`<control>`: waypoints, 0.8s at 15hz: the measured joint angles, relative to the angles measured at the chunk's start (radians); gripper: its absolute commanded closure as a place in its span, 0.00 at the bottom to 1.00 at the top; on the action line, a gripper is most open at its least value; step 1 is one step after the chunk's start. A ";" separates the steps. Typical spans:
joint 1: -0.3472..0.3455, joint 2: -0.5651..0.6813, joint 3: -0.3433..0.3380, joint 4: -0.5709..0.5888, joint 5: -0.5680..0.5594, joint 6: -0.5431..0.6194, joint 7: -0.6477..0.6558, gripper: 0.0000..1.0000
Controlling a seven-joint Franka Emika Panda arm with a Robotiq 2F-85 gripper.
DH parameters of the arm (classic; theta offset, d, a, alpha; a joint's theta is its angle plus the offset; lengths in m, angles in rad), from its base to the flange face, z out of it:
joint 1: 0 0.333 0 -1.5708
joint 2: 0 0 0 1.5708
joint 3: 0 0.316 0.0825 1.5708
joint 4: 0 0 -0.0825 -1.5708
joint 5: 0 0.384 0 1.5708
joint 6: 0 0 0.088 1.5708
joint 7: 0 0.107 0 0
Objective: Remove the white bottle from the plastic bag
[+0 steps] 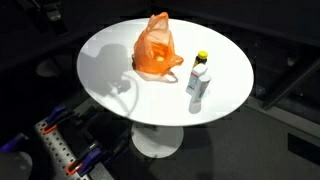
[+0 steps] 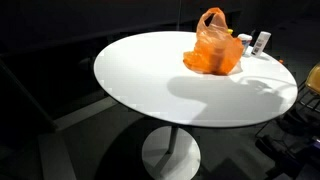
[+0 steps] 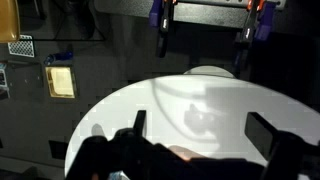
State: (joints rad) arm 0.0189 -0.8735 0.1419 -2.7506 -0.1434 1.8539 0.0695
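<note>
The pincer (image 3: 200, 135), fingers spread wide, hangs over the smooth round white table (image 3: 110, 115). The yellow-capped dark bottle (image 1: 198, 84) stands upright just beside the crinkled orange plastic bag (image 1: 155, 50); their bearing from the pincer cannot be told.

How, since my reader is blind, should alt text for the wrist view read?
A round white table seen from above, with shadows on it; the open gripper shows two dark fingers at the bottom edge. Dark floor lies beyond.
</note>
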 measured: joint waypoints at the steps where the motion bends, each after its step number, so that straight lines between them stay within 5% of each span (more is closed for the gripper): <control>1: 0.000 0.000 0.000 0.000 0.000 0.000 0.000 0.00; 12: 0.000 0.037 -0.007 0.030 0.000 0.019 0.005 0.00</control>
State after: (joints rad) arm 0.0189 -0.8369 0.1352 -2.7206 -0.1433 1.8733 0.0749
